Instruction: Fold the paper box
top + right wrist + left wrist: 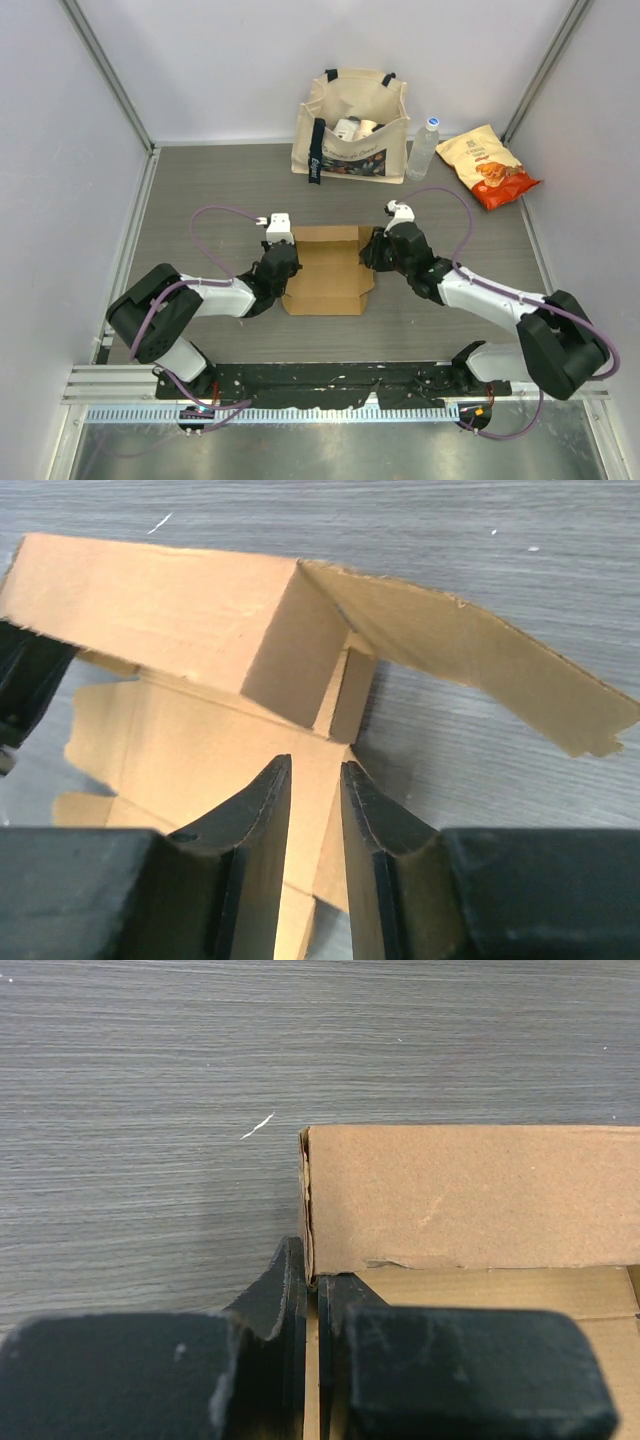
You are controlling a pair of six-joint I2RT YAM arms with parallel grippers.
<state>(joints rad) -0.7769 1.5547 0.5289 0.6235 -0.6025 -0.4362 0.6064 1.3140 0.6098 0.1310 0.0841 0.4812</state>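
Observation:
The paper box lies mid-table as a plain brown cardboard piece, partly formed, with its far wall standing upright. My left gripper is at the box's left edge. In the left wrist view that gripper is shut on the thin left side wall at the corner. My right gripper is at the box's right edge. In the right wrist view its jaws stand a little apart above the box floor, with nothing clamped between them. A loose side flap splays out to the right.
A beige printed tote bag stands at the back with a clear water bottle to its right. A yellow-orange snack packet lies at the back right. Metal frame rails run along both table sides.

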